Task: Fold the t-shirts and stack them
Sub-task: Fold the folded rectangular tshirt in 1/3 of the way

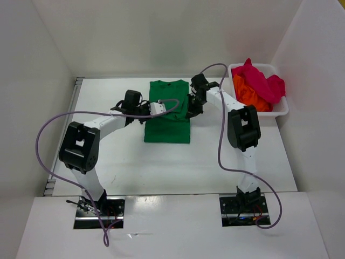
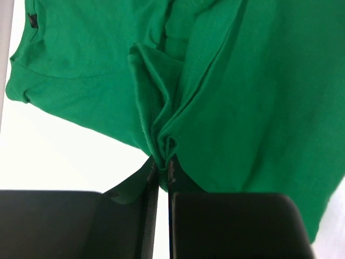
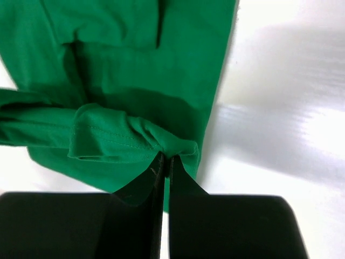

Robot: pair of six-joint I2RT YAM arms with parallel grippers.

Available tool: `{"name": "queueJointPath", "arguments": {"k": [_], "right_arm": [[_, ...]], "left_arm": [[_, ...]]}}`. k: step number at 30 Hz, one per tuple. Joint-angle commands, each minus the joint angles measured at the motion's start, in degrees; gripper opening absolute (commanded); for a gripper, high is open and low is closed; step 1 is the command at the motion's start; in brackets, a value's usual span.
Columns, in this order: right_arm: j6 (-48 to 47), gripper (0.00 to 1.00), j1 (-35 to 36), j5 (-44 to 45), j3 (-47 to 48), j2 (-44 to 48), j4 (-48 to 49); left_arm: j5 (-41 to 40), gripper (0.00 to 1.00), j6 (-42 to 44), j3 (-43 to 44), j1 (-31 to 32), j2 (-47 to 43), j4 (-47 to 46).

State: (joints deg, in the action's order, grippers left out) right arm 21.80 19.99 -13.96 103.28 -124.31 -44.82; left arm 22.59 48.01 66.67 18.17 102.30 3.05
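A green t-shirt [image 1: 168, 127] lies partly folded in the middle of the white table. My left gripper [image 1: 157, 109] is shut on a bunched fold of its cloth [image 2: 164, 141] over the shirt's left side. On the right side my right gripper [image 1: 192, 109] is shut on a hemmed edge of the same shirt [image 3: 135, 141], lifted clear of the layer below. An orange t-shirt [image 1: 249, 96] and a magenta-red t-shirt [image 1: 261, 81] lie crumpled together in the white basket [image 1: 282, 108] at the back right.
White walls enclose the table on the left, back and right. Purple cables [image 1: 47, 129] loop from both arms. Bare table [image 1: 161, 167] lies between the shirt and the arm bases.
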Motion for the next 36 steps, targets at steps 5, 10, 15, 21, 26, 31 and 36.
{"name": "queueJointPath", "arguments": {"k": [5,10,15,21,26,31,36], "right_arm": [[-2.6,0.04,-0.8,-1.3,8.3,-5.1,-2.2],[-2.6,0.32,-2.6,-0.1,11.3,-7.3,-2.7],[-3.2,0.58,-3.7,0.5,13.2,-7.9,-2.7],[-4.0,0.50,-2.9,5.3,6.8,4.0,4.3],[-4.8,0.14,1.5,2.0,-6.0,9.4,7.4],[-2.6,0.03,2.1,-0.4,-8.1,5.2,9.8],[-2.0,0.16,2.1,-0.9,1.3,-1.4,5.9]], "left_arm": [[2.8,0.09,0.8,2.2,-0.8,3.1,-4.5],[1.2,0.20,0.8,1.6,-0.8,4.2,-6.6],[-4.8,0.69,-0.3,-0.4,-0.8,6.1,-12.2],[-14.2,0.84,-5.0,2.7,-0.8,5.4,-14.0],[-16.7,0.84,-8.5,5.3,-1.3,-0.1,-6.3],[-15.2,0.84,-3.0,-0.5,-1.3,-5.2,1.2],[-13.7,0.91,8.8,-7.5,2.5,-11.4,9.9]]}}
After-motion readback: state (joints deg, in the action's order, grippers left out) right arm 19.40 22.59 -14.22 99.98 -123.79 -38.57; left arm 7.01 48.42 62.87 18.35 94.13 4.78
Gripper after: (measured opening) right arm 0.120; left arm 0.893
